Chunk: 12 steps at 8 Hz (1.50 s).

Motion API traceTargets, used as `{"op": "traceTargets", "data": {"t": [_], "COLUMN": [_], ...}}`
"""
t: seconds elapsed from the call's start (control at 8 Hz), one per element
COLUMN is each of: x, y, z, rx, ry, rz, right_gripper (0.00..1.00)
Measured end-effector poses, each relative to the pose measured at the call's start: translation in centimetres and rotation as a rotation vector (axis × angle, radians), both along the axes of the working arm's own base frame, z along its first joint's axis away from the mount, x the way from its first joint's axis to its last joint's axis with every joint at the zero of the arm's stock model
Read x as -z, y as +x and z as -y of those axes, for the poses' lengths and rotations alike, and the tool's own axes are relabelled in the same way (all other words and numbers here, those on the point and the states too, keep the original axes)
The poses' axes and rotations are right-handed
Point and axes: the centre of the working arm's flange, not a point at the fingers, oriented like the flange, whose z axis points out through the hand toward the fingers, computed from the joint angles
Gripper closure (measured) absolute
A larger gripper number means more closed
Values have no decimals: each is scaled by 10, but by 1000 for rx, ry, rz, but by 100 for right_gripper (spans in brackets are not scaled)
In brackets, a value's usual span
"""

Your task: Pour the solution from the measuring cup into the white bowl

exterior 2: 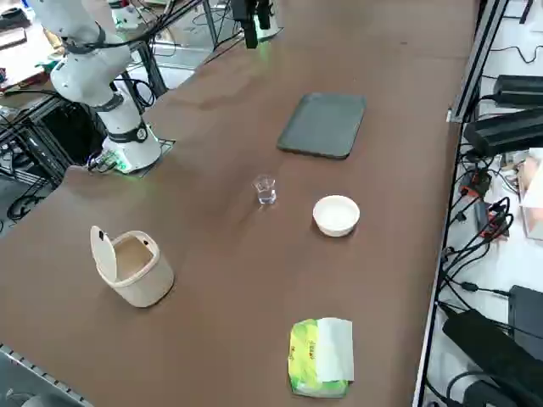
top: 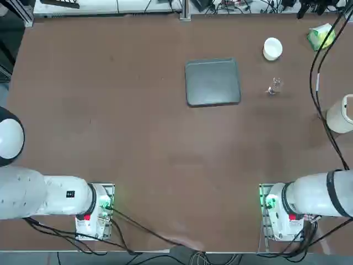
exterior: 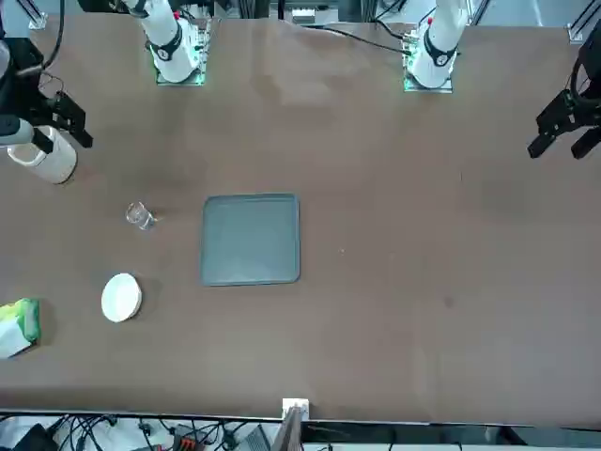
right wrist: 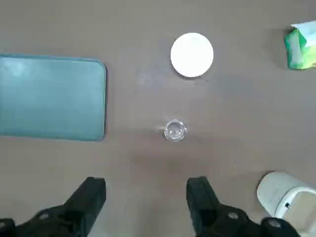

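Note:
The measuring cup [right wrist: 174,131] is a tiny clear glass standing upright on the brown table, also seen in the top view [top: 274,86], front view [exterior: 140,216] and side view [exterior 2: 265,190]. The white bowl [right wrist: 192,55] sits a short way beyond it, apart from it [top: 272,48] [exterior: 121,297] [exterior 2: 336,214]. My right gripper [right wrist: 146,197] hangs open high above the table, on the robot's side of the cup and touching nothing. Its two black fingers [right wrist: 91,197] stand wide apart with nothing between them. In the front view the gripper [exterior: 75,127] hovers near the table's edge.
A grey square tray [top: 213,81] lies to the left of the cup. An off-white mug-like vessel [top: 342,114] stands near the table's right edge, below the gripper. A green packet [top: 321,36] lies at the far right corner. A black cable [top: 315,83] runs along the right side.

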Motion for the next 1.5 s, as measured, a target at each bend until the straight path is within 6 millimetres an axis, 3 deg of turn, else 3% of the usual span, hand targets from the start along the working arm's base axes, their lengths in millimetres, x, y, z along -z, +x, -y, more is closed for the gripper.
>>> {"op": "traceTargets", "data": {"t": [0.62, 0.88, 1.12, 1.38, 1.5], "x": [-10, 2, 51, 109, 130], "y": [-3, 2, 9, 4, 0], "z": [-3, -13, -45, -84, -93], "rx": [59, 165, 251, 388, 483], "ry": [0, -72, -237, -355, -379], "rz": [2, -16, -61, -65, -46], "right_gripper": [0, 0, 0, 0, 0]}}
